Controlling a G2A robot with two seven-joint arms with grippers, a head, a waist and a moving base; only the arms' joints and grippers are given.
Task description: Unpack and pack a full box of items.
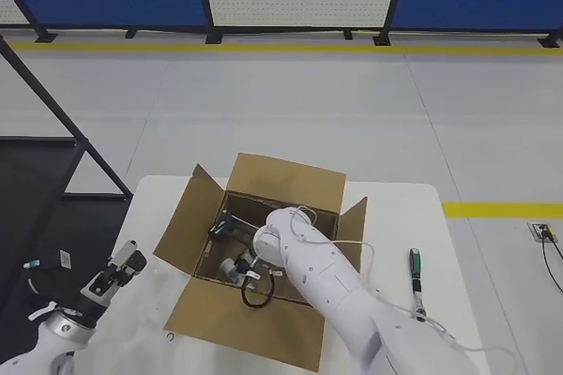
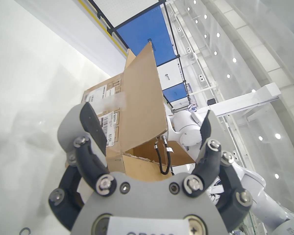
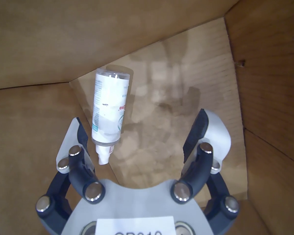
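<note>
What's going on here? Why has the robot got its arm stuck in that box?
The robot has its right arm down inside the open cardboard box. Its right gripper is open just above a white spray bottle that lies on the box floor near a corner, and it has not grabbed the bottle yet. The left gripper is open and empty, off to the side of the box. A green-handled tool lies on the table beside the box.
</note>
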